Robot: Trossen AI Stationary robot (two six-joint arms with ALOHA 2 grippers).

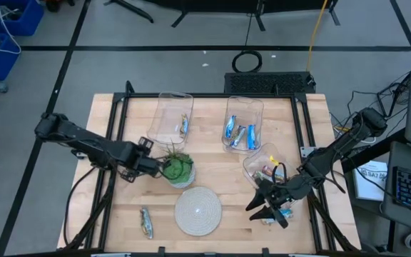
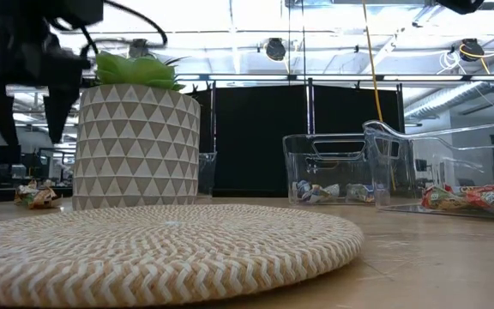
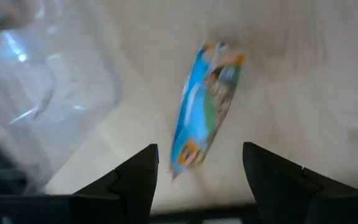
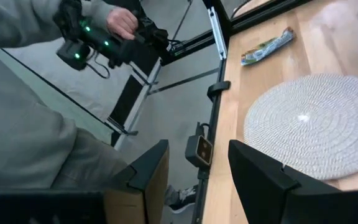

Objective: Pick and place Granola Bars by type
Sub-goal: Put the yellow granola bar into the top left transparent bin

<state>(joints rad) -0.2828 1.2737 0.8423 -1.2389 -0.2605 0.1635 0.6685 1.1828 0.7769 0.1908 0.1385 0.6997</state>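
Granola bars: small shiny wrapped sticks. High view: one blue-silver bar (image 1: pixel 184 126) in the clear bin (image 1: pixel 168 103) at upper centre-left; bright blue bars (image 1: pixel 240 133) in the middle bin (image 1: pixel 244 106); multicoloured ones (image 1: pixel 268 172) in the right bin (image 1: pixel 255 160). A lone bar (image 1: pixel 146 222) lies on the table (image 1: pixel 212 164) at lower left, beside the woven mat (image 1: pixel 198 210).

Left gripper (image 1: pixel 157 168) by the potted plant (image 1: pixel 178 168), jaws spread, empty. Right gripper (image 1: pixel 264 208) at lower right, jaws apart, empty.

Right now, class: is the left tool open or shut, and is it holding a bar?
Open and empty. The left tool shows a clear gap between its fingers, with a blue bar lying beyond them.
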